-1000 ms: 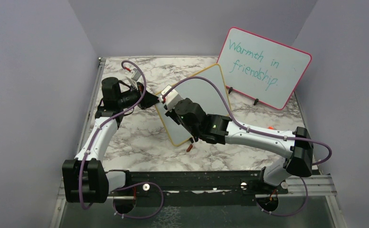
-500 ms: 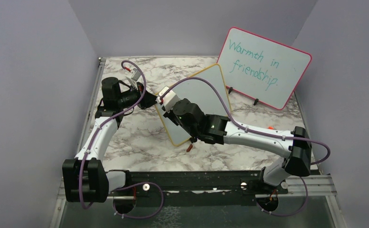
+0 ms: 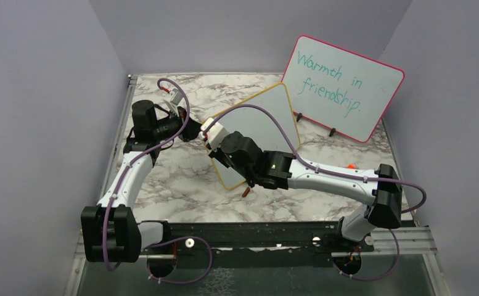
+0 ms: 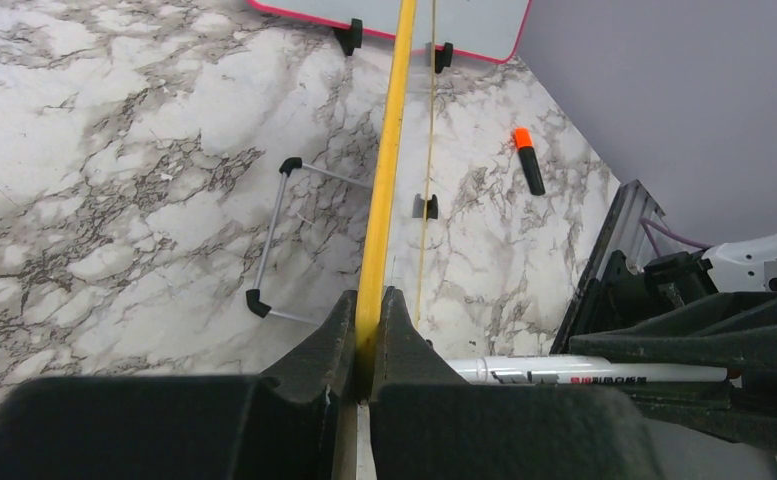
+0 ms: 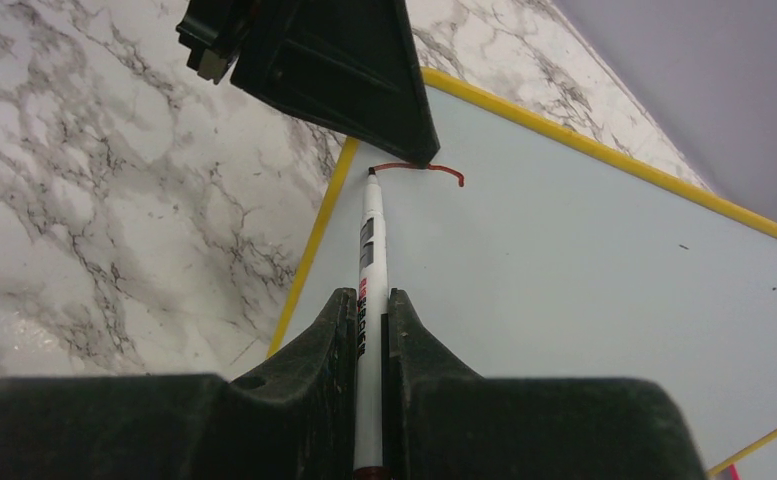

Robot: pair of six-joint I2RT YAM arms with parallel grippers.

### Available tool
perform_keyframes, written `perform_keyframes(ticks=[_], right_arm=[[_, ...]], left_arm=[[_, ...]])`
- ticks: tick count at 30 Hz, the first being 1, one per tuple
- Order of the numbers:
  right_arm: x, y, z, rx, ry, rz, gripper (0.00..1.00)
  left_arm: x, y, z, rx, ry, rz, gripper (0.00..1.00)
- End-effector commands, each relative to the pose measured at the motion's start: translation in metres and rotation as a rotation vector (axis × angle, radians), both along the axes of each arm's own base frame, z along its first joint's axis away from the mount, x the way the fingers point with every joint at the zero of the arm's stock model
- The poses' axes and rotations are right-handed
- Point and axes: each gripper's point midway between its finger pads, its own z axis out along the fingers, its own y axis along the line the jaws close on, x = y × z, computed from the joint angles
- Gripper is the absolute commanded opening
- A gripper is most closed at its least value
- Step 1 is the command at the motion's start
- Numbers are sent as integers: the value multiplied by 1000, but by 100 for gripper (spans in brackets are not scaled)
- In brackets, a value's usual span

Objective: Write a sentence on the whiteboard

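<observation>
The whiteboard (image 3: 264, 117), white with a thin yellow frame, stands tilted at mid table. My left gripper (image 3: 193, 131) is shut on its left edge; in the left wrist view the yellow frame (image 4: 389, 180) runs straight out from between the left gripper's (image 4: 369, 320) jaws. My right gripper (image 5: 369, 310) is shut on a white marker (image 5: 372, 240). The marker's tip touches the board's face (image 5: 584, 280) near its top left corner, just below the left finger. Of the sentence only one short curved red stroke (image 5: 426, 168) shows. From above, the right gripper (image 3: 215, 143) covers that corner.
A pink-framed board (image 3: 341, 86) with teal writing leans at the back right. An orange-capped black marker (image 4: 528, 160) lies on the marble near the right rail. A wire stand (image 4: 284, 240) lies behind the whiteboard. A small red cap (image 3: 246, 192) sits below the board's lower corner.
My right arm has slid left across the board with the marker, toward the left gripper. The left arm and the board have stayed still.
</observation>
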Motion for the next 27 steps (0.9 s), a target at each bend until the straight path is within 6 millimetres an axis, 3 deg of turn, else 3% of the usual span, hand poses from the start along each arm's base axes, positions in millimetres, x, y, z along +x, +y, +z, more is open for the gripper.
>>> perform_keyframes(ticks=[1, 27], right_arm=[[-6, 6, -16, -53, 30, 31, 1], [-3, -25, -39, -153, 39, -63, 1]], left_arm=[[10, 7, -24, 78, 19, 55, 0], [11, 7, -26, 82, 26, 58, 0]])
